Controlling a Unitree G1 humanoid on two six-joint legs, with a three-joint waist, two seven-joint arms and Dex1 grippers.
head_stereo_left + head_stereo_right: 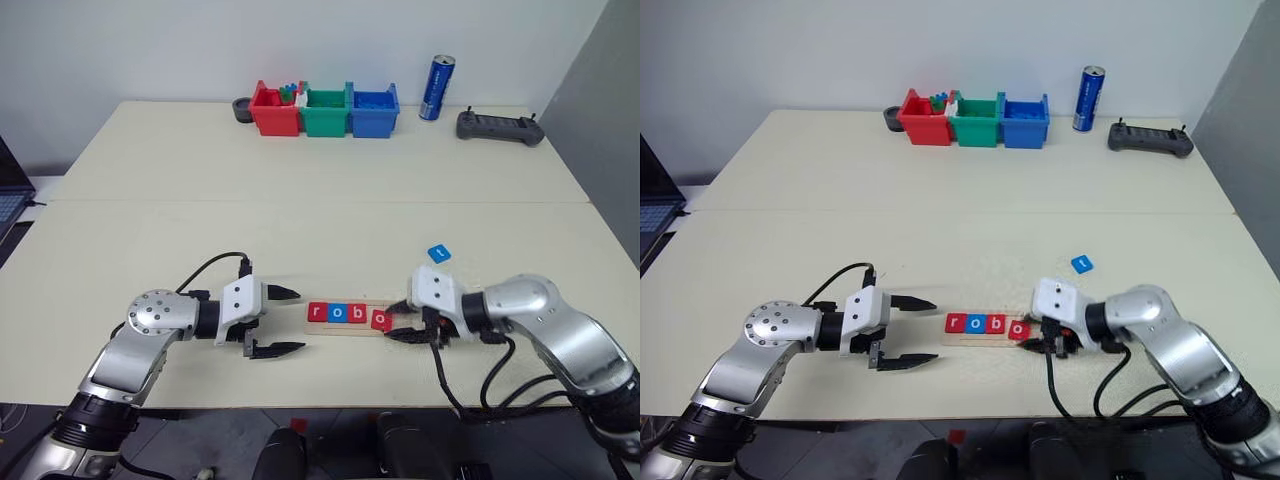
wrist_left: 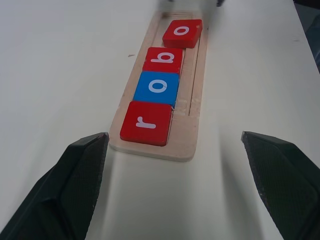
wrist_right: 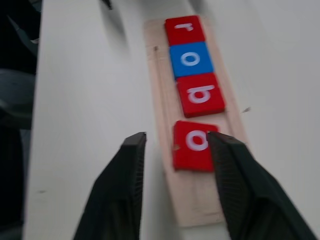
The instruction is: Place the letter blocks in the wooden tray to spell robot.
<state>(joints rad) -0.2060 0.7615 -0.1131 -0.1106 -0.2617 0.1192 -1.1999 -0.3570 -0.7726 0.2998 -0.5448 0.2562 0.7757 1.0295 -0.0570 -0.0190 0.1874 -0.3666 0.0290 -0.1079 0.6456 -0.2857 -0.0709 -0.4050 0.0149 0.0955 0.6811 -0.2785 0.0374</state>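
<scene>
4 letter blocks (image 2: 159, 82) spell "robo" on the wooden tray (image 2: 192, 107), last one skewed; blue "t" block (image 1: 438, 254) lies apart.

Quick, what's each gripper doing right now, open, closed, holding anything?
Left gripper: open, holding nothing.
Right gripper: closing, holding nothing yet, fingers around the second red o block.

Lab: bare table (image 1: 300, 190), plastic bins (image 1: 325, 110), remote controller (image 1: 500, 127).

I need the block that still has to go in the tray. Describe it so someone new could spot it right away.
Start at the wooden tray near the table's front edge, where four letter blocks read r, o, b, o. Look just beyond its right end, past the right tool, to the bare tabletop. The blue t block lies there alone, the one tile outside the tray.
</scene>
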